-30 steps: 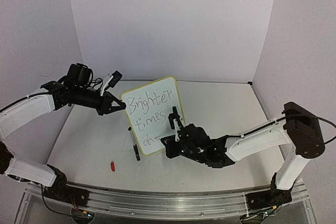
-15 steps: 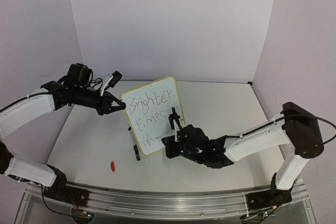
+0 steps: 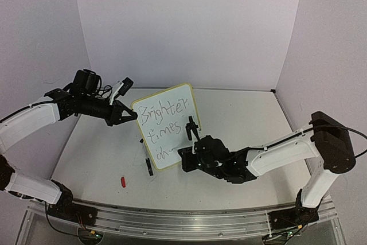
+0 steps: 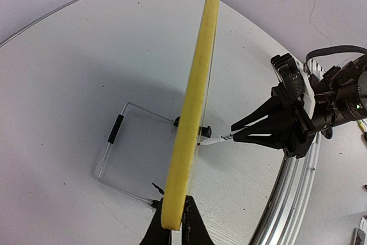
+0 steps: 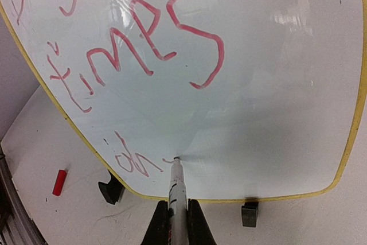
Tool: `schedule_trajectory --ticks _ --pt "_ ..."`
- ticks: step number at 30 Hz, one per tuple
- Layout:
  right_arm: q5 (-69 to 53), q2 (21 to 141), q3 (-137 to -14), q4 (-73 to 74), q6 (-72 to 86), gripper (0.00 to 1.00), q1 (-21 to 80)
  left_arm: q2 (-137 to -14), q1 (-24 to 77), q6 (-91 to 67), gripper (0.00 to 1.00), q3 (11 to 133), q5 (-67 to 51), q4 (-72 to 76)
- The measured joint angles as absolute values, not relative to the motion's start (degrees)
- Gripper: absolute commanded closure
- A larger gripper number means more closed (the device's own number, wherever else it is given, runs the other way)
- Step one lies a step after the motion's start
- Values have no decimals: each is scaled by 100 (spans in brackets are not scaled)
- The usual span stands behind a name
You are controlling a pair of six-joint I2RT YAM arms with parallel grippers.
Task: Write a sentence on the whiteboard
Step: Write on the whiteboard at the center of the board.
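Note:
The whiteboard, white with a yellow rim, stands tilted on the table. My left gripper is shut on its upper left rim; the left wrist view shows the fingers clamping the yellow edge at the gripper. My right gripper is shut on a marker. The marker's tip touches the board's lower part just right of "ah". The sentence reads "Brighter", "times", "ah", and looks red in the right wrist view. The right gripper also shows in the left wrist view.
A small red cap lies on the table left of the board, also in the right wrist view. Two black feet and a wire stand hold up the board. A metal rail runs along the near edge.
The right gripper with the marker has shifted very slightly at the board's bottom line. The left arm and the board have not moved.

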State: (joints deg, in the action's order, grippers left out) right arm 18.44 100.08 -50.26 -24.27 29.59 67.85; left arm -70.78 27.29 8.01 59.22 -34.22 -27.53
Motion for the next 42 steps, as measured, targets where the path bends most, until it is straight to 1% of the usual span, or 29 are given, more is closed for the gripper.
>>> schedule_trajectory --ticks 17,30,42 --pt "1720 9987 -5028 -2438 2851 100 6775 -7078 2729 801 100 5922 -3422 -2751" --pt "1561 10187 -5052 -2460 2903 100 6777 -7078 2729 801 100 5922 -3422 -2753" --pt "1644 10184 -5044 -2420 3029 100 6781 -7078 2729 801 100 5922 -3420 -2753"
